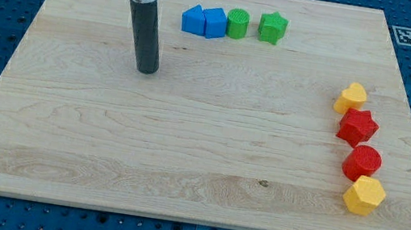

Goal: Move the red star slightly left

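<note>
The red star (pixel 358 126) lies near the board's right edge, just below a yellow heart (pixel 350 97) and above a red cylinder (pixel 362 163). A yellow hexagon (pixel 364 196) sits under the cylinder. My tip (pixel 146 69) rests on the board in the upper left, far to the left of the red star and touching no block. The rod stands upright above it.
Along the view's top stand two blue blocks (pixel 194 20) (pixel 214 23) touching each other, a green cylinder (pixel 237 23) and a green star (pixel 272 27). The wooden board (pixel 181 168) lies on a blue perforated table. A fiducial tag (pixel 406 35) marks the top right corner.
</note>
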Controlling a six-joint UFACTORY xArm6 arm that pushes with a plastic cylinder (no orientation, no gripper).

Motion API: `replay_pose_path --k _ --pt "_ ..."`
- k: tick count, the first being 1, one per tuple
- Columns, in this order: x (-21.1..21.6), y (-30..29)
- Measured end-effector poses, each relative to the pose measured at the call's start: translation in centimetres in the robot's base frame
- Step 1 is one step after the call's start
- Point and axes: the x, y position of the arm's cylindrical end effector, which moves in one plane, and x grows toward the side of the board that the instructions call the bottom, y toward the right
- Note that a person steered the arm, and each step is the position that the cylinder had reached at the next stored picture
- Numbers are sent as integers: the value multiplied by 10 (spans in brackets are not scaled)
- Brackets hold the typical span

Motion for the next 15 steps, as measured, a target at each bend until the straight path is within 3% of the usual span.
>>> replay_pose_path --k 4,9,10,12,13,15 --pt "-12 5" --pt "-11 249" --pt "-10 266" --pt "-56 273" --pt "-42 333" --pt "59 420"
